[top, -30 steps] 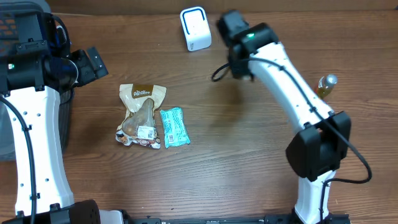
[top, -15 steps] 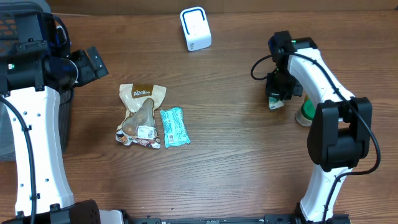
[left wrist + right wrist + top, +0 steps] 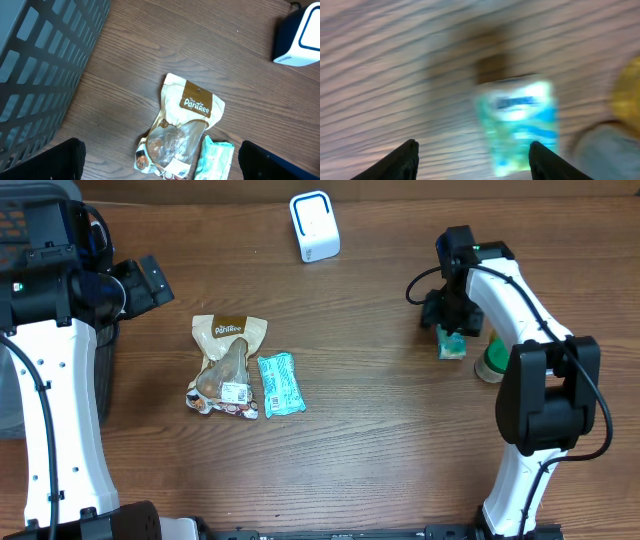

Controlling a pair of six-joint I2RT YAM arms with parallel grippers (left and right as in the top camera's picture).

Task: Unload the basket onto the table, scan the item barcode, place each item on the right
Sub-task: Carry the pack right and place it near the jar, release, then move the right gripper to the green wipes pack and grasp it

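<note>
Overhead: left hand (image 3: pixel 150 280) spread, near grey basket (image 3: pixel 20 220). White scanner (image 3: pixel 314 225) at the bench (image 3: pixel 360 450) far edge. PanTree pouch (image 3: pixel 228 365) and teal wrapper (image 3: pixel 280 384) lie touching. Right hand (image 3: pixel 447 322) over small teal packet (image 3: pixel 452 346), just beside green round container (image 3: pixel 490 363).
Left wrist: fingers (image 3: pixel 65 160) wide apart above pouch and wrapper.
Right wrist: blurred; fingers (image 3: pixel 402 160) spread, small teal packet on the bench between them, unpinched.

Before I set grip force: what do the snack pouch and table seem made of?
The snack pouch looks like glossy plastic film, its lower part clear and showing the contents. The table looks like wood or wood-look laminate, matte, with visible grain.
</note>
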